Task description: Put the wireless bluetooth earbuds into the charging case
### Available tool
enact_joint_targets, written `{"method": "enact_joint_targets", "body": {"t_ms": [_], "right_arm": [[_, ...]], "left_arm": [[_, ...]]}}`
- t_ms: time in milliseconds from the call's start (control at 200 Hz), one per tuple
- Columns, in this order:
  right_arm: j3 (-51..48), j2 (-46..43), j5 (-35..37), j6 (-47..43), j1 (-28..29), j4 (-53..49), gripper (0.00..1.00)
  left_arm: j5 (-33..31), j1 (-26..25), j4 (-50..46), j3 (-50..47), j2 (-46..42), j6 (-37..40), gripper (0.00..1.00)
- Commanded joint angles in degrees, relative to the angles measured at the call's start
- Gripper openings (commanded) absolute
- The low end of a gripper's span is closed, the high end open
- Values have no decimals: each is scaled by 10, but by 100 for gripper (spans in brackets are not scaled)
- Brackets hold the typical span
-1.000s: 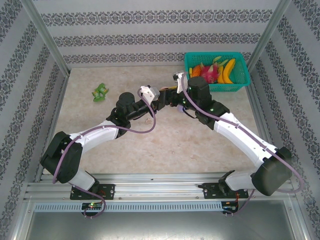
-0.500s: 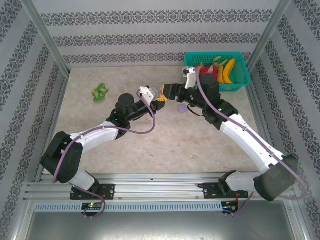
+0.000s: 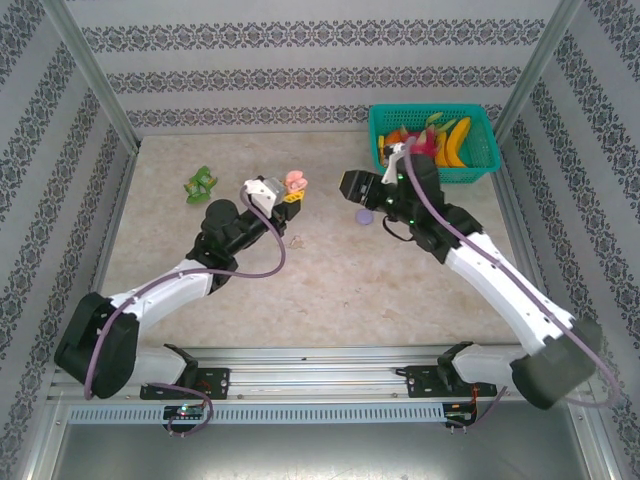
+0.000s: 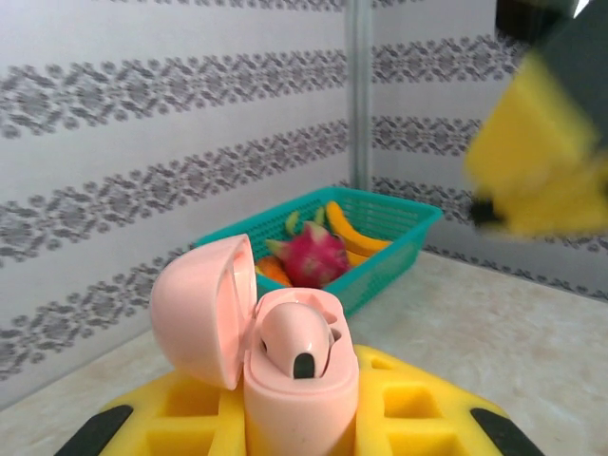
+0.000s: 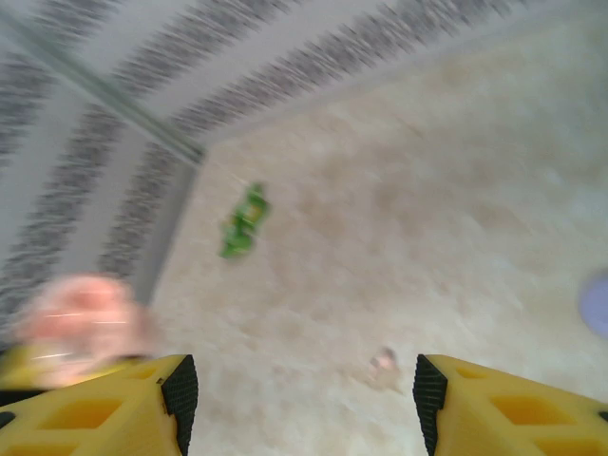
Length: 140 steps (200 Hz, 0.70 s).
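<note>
One pink charging case (image 4: 285,380) stands upright, clamped in the left gripper (image 3: 288,197), with its lid swung open to one side. One pink-beige earbud (image 4: 296,340) sits in it, rounded head up. The right gripper's fingers are spread wide and empty. Both arms reach forward, the grippers facing each other.

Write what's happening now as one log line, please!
left jaws: holding pink case, lid open | bud inside | right jaws: open, empty

White arm links (image 3: 500,285), black joints (image 3: 545,355), purple cables (image 3: 282,243); yellow gripper fingers (image 5: 104,413), black tips.
</note>
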Motion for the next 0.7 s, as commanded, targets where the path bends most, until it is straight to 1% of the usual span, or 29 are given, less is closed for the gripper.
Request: {"method": "enact_joint_targets", "body": {"t_ms": [0,95,150,265,400,515,694], "right_arm": [[-4,57,82,72,30,-67,63],[23,125,123,116,57,-96,62],[44,166,127,135,69,-106,61],[128,269,151,174,94,-155,61],[227,368,161,210,120,-203,60],[316,437,181,225,137,-263,59],[424,515,204,241,156,-340,59]], "left_arm": [[-28,22,46,-23,-24,-18,0],[-41,37,60,-43,-38,-32,0],[-49,46,67,-51,-43,-39,0],[-61,59,73,-62,-52,-49,0],[-73,73,80,-73,-61,-59,0],[-78,85,81,-79,-69,-69,0],[-84,94,81,-83,-74,-79,0]]}}
